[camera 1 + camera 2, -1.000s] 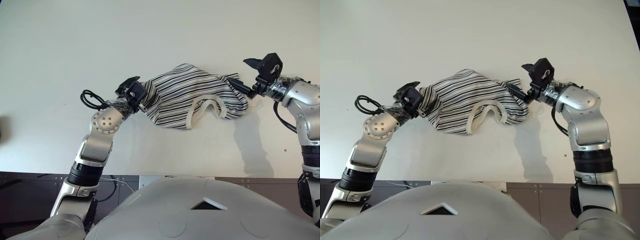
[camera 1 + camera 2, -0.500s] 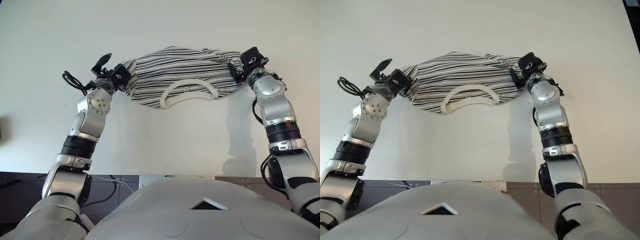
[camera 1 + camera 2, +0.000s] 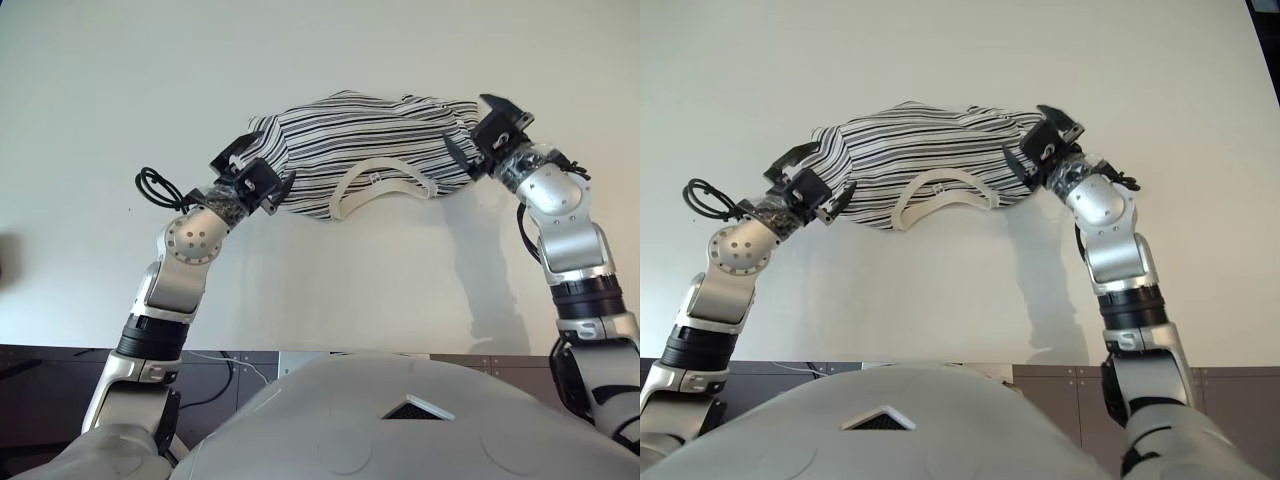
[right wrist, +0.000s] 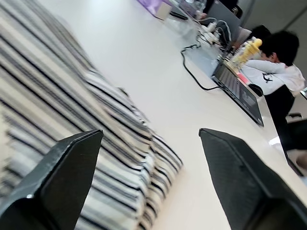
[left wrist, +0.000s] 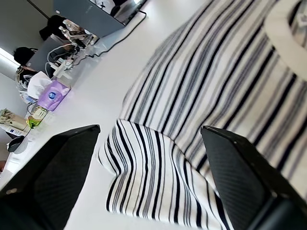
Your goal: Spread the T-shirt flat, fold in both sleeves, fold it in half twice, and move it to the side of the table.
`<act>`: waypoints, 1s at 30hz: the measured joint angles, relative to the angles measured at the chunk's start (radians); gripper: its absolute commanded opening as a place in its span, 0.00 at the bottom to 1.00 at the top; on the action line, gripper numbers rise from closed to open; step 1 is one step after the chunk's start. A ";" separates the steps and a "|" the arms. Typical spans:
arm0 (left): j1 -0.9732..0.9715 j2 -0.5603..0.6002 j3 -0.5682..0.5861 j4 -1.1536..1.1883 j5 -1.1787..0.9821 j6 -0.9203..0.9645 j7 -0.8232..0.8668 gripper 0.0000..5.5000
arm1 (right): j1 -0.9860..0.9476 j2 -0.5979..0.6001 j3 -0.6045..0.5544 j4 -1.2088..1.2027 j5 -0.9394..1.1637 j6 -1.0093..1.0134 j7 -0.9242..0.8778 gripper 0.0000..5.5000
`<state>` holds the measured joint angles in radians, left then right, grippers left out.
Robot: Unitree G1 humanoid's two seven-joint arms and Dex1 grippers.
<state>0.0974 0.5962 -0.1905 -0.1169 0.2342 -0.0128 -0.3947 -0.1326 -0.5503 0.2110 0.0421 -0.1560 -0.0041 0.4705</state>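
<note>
The black-and-white striped T-shirt lies bunched in a wide band on the white table, its cream collar on the near side. My left gripper is open at the shirt's left end, with its fingers either side of the cloth edge. In the left wrist view a striped fold lies between the spread fingers of the left gripper. At the shirt's right end my right gripper is open, holding nothing. The right wrist view has that gripper just off the striped cloth.
Broad bare table lies on all sides of the shirt; its front edge runs close to me. Far along the table are laptops, a black cable, a purple pack and bottles.
Both grippers were already open at the shirt's ends, having carried it farther out and stretched it wide. Now they have drawn back slightly; the shirt rests on the table.
</note>
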 measured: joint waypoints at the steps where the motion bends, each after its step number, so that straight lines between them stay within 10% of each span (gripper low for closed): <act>1: 0.034 0.036 0.022 -0.021 0.013 -0.013 -0.013 0.71 | 0.033 -0.059 0.000 -0.023 -0.025 -0.047 0.024 0.67; 6: 0.104 0.167 0.068 -0.087 0.067 -0.050 -0.090 0.71 | -0.017 -0.258 -0.018 0.179 -0.282 -0.228 -0.116 0.67; 23: 0.015 0.160 -0.059 0.045 0.299 -0.190 0.001 0.71 | -0.132 -0.249 0.048 0.425 -0.349 -0.547 -0.193 0.67; 30: 0.014 0.150 -0.082 0.093 0.300 -0.245 0.034 0.52 | -0.073 -0.326 0.050 0.444 -0.302 -0.637 -0.038 0.67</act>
<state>0.1113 0.7464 -0.2721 -0.0240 0.5347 -0.2574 -0.3609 -0.2058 -0.8764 0.2613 0.4859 -0.4581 -0.6412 0.4323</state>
